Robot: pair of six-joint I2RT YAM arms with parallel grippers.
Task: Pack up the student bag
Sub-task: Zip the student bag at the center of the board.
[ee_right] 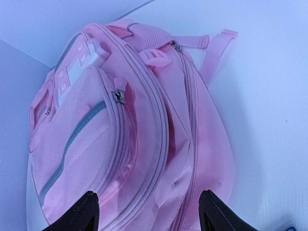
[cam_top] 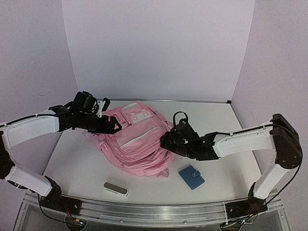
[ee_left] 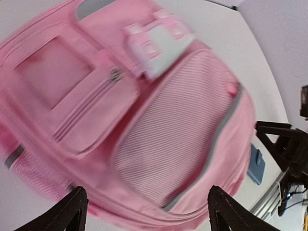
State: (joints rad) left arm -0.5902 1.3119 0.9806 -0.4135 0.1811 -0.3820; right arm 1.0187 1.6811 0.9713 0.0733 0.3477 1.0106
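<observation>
At the near edge a metal rail (cam_top: 144, 211) is seen, and both arms are bolted to it. Just beyond it, on the white table (cam_top: 77, 163), a small grey oblong case (cam_top: 116, 188) is laid to the left and a blue wallet (cam_top: 191, 176) to the right, the two well apart. The student bag (cam_top: 137, 144) is found in the middle of the table, beyond both items, laid flat with its front zip pockets turned upward. A white patch (cam_top: 139, 115) is seen at its far end, and a pink strap (cam_top: 164, 173) is spread out at its near right corner, close to the wallet.

The left gripper (cam_top: 114, 127) is held over the far left edge of the bag. In the left wrist view its dark fingers (ee_left: 72, 211) are shown spread wide with nothing clamped between them; the bag fills the blurred picture beneath.

The right gripper (cam_top: 166, 141) is held at the bag's right side. In the right wrist view its fingers (ee_right: 82, 211) are likewise parted and nothing is gripped; a metal zip pull (ee_right: 118, 95) and a pale grey strip (ee_right: 72, 139) are seen on the pocket below. Whether either set of fingertips touches the fabric cannot be told
</observation>
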